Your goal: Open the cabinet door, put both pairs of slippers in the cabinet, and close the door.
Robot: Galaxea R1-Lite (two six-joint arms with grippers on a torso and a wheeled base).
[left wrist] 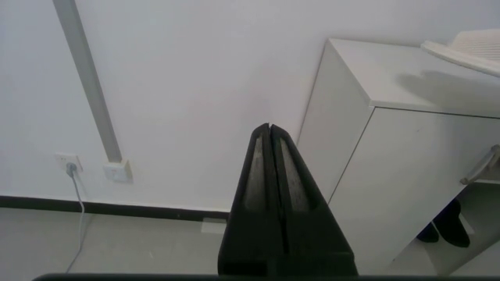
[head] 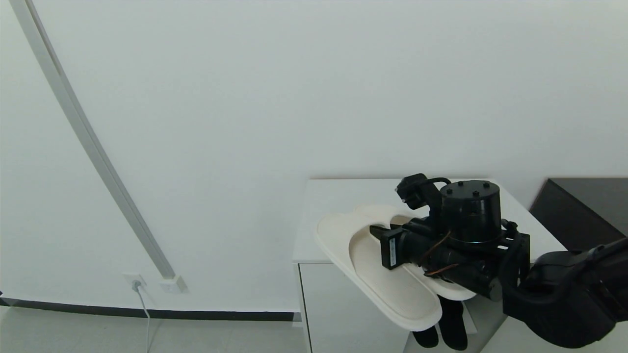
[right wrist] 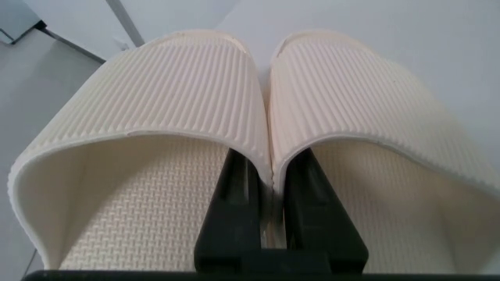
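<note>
A pair of cream slippers (head: pixel 387 289) hangs side by side over the front left corner of the white cabinet (head: pixel 343 196). My right gripper (head: pixel 381 231) is shut on their two inner walls, which it pinches together (right wrist: pixel 266 168). Their ribbed straps (right wrist: pixel 180 86) point away from the wrist. The toe of one cream slipper (left wrist: pixel 469 47) juts over the cabinet top (left wrist: pixel 391 70). A pair of black slippers (head: pixel 441 328) lies low inside the cabinet (left wrist: pixel 449 226), beyond the white door panel (left wrist: pixel 406 179) with its handle (left wrist: pixel 484 164). My left gripper (left wrist: pixel 269 126) is shut and holds nothing, to the left of the cabinet.
A grey conduit (head: pixel 88 137) runs down the white wall to a socket with a plugged cable (head: pixel 135 283). A dark surface (head: pixel 584 201) stands right of the cabinet. Open floor lies to the cabinet's left.
</note>
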